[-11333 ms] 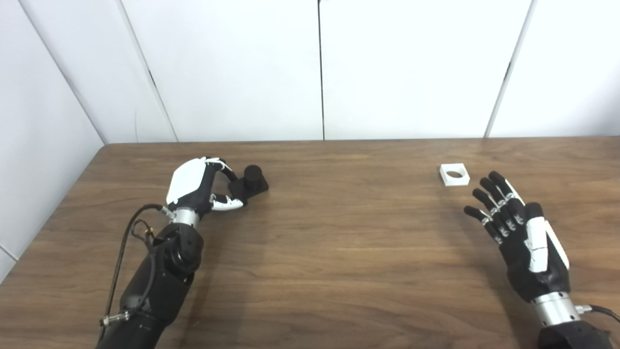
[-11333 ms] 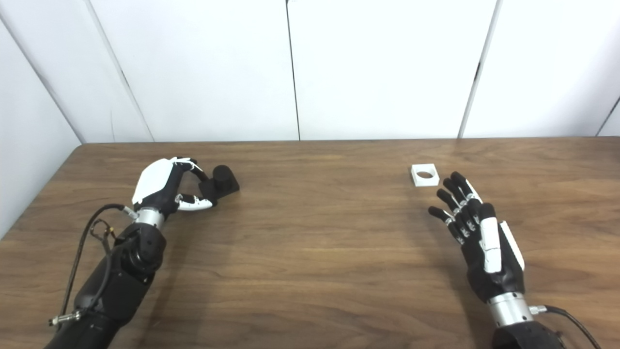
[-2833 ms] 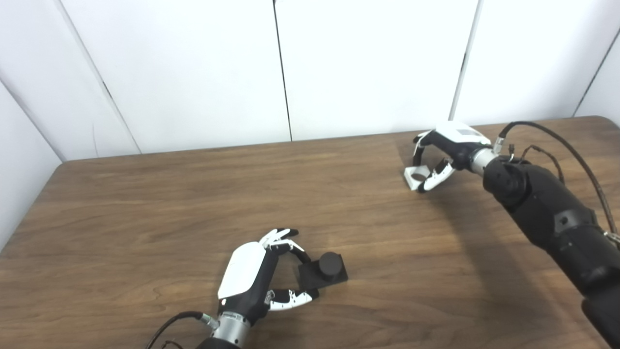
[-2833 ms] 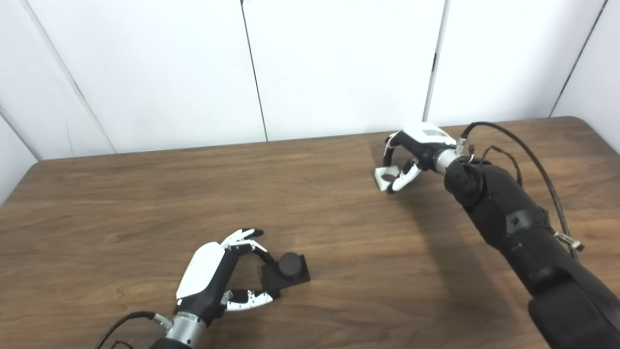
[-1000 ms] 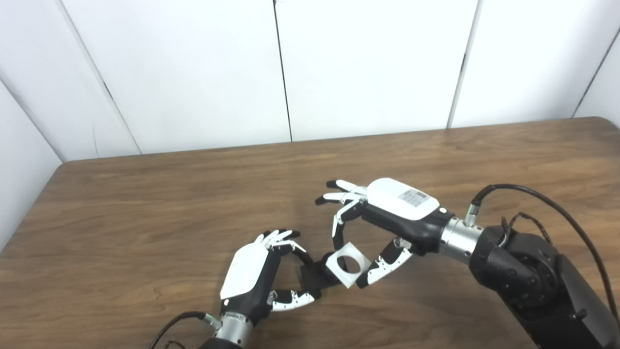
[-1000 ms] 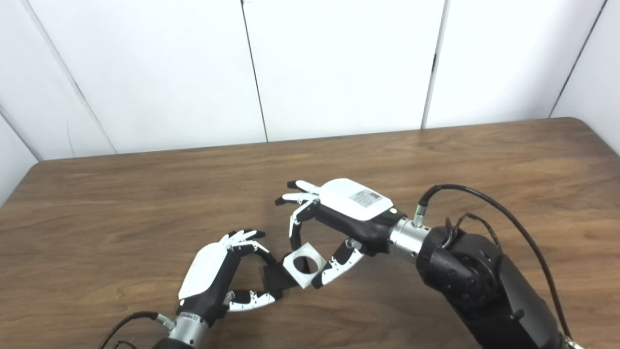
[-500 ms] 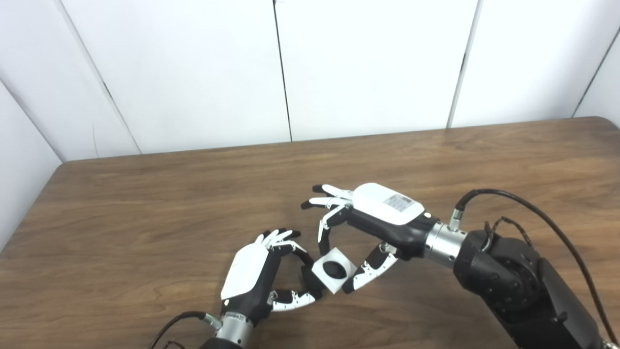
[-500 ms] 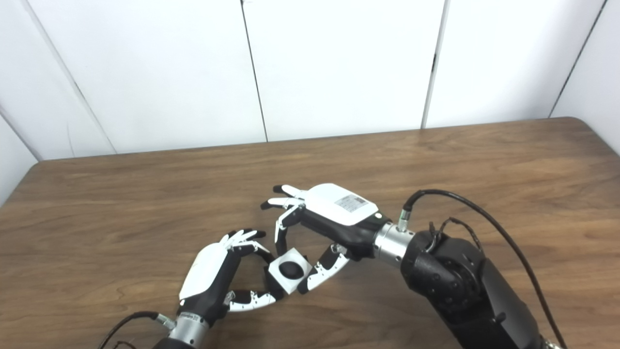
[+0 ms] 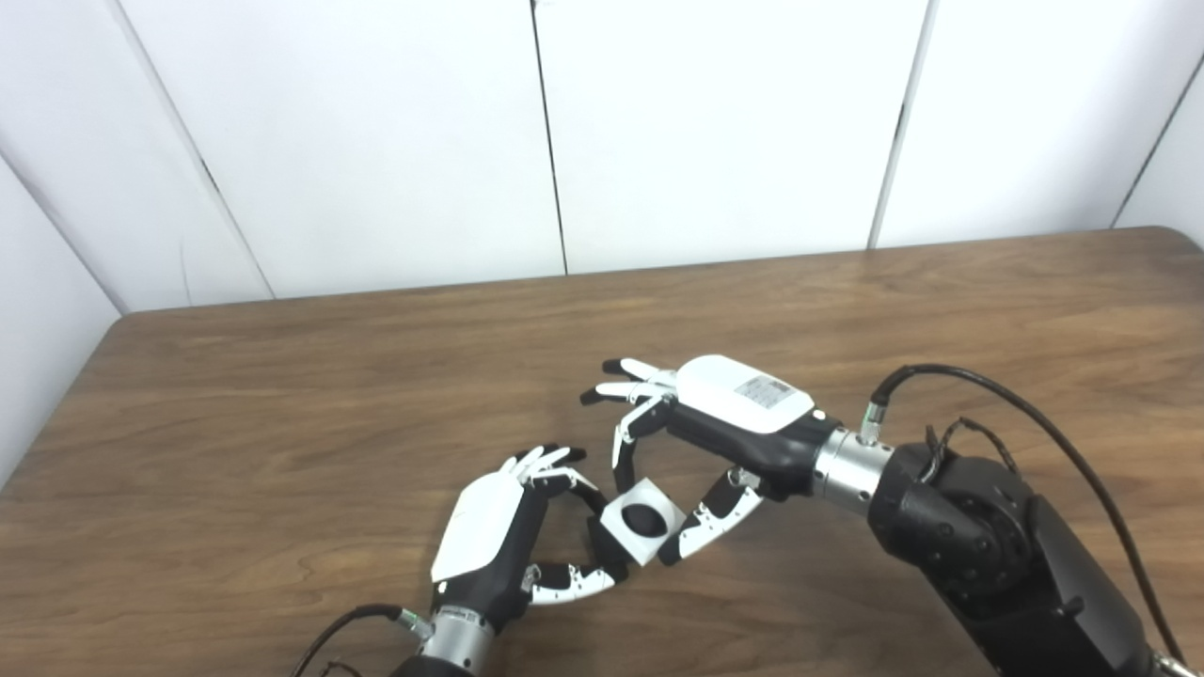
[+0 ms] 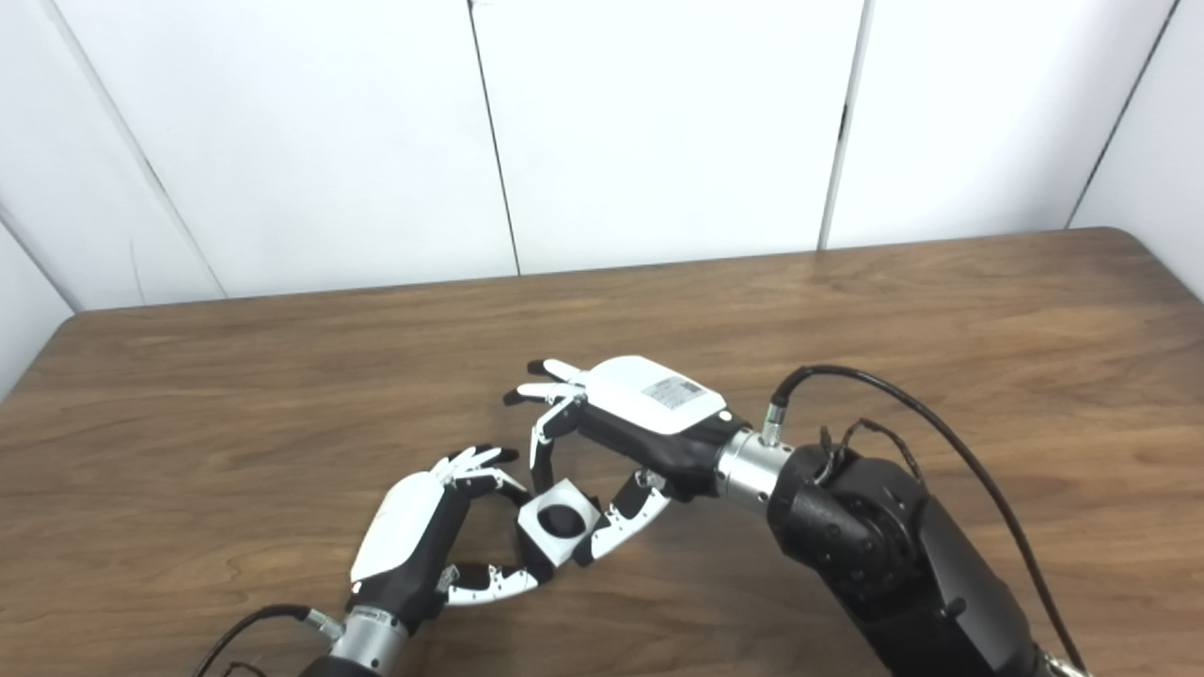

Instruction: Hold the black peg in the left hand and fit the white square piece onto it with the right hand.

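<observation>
The black peg [image 9: 643, 518] stands on a black square base near the table's front middle. My left hand [image 9: 499, 541] is shut on that base, fingers and thumb pinching its left side. The white square piece [image 9: 642, 520] sits over the peg, and the peg's round black top shows through its hole. My right hand [image 9: 701, 442] is shut on the white piece, one finger on its far edge and the thumb on its near right edge. The same shows in the right eye view, with the white piece [image 10: 559, 523] between both hands. The base is mostly hidden.
The wooden table [image 9: 282, 395] runs to white wall panels at the back. Its left edge and far right corner are in view. My right forearm [image 9: 978, 545] with its cable crosses the front right.
My right hand carried the white piece left and down from beside the peg onto it. In the last half second it shifted slightly left. My left hand has kept its hold.
</observation>
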